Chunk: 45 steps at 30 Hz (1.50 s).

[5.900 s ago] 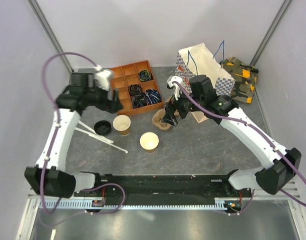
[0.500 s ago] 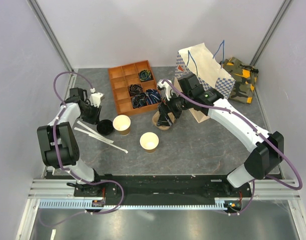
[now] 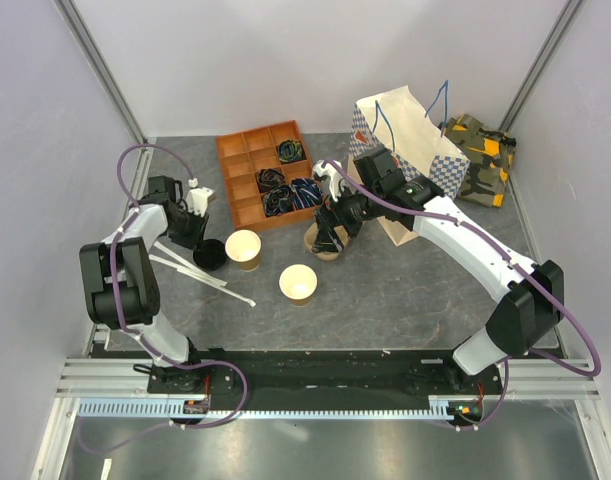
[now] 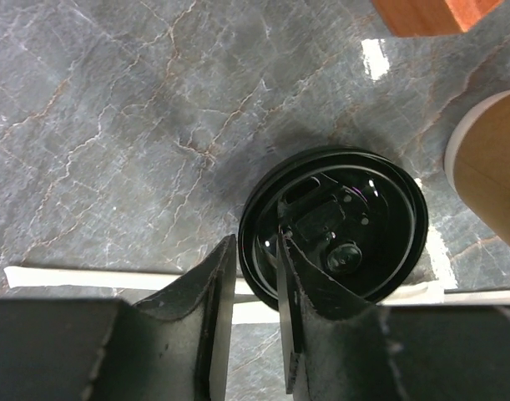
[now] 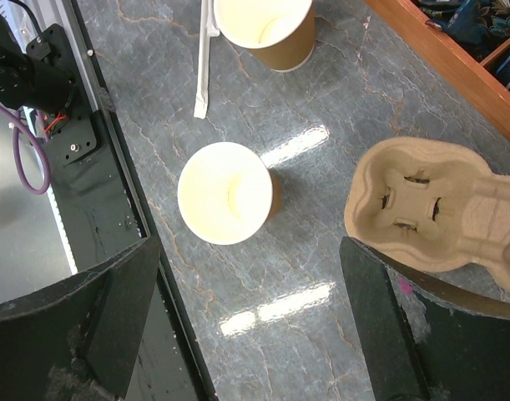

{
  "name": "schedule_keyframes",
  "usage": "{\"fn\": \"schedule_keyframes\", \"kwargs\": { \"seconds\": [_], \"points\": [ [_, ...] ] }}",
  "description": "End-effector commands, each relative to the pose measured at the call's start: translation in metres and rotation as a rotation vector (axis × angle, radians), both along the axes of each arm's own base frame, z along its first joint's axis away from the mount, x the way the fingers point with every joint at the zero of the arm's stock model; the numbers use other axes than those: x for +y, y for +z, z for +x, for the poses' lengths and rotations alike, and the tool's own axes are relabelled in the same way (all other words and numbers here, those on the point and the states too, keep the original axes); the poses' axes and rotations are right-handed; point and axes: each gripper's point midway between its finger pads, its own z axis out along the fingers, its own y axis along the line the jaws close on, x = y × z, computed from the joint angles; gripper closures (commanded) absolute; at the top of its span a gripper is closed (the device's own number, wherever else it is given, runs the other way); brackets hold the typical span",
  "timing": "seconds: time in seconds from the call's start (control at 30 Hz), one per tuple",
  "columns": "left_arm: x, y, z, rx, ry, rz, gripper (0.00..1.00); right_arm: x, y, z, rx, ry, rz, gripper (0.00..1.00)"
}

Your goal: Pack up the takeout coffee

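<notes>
No cup wears its lid. The paper cup [image 3: 243, 248] stands upright on the table [image 3: 405, 290], left of centre, mouth up and long axis vertical, cream inside showing. The black lid [image 4: 346, 225] lies flat just to its left, across white wrapped straws [image 3: 220, 280]. A second cup [image 5: 224, 192], also upright and open, stands a little nearer the arms.

The left gripper [image 4: 256, 251] has its fingers drawn close and straddles the lid's rim, one finger outside and one inside. The right gripper [image 5: 246, 251] is spread wide above the table, beside a pulp cup carrier [image 5: 438, 209].

The top view hides part of the carrier under that gripper, and the right wrist view cuts it off at the edge. The left wrist view shows only a sliver of the paper cup. The checked paper bag [image 3: 410, 130] behind carries no print large enough to read.
</notes>
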Motion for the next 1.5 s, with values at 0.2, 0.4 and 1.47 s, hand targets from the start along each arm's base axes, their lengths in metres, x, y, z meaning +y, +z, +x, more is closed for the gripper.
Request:
{"fn": "schedule_keyframes", "kwargs": {
  "seconds": [0.2,0.4,1.47],
  "points": [
    [0.004,0.002,0.014,-0.034,0.035,0.021,0.86,0.003,0.003,0.002,-0.005,0.013,0.014,0.02],
    [0.006,0.015,0.013,-0.061,0.043,0.035,0.80,0.003,0.003,0.000,0.005,0.017,0.016,0.02],
    [-0.006,0.067,-0.002,-0.106,0.039,-0.032,0.98,0.032,0.015,0.017,-0.012,0.049,0.066,0.02]
  ]
}}
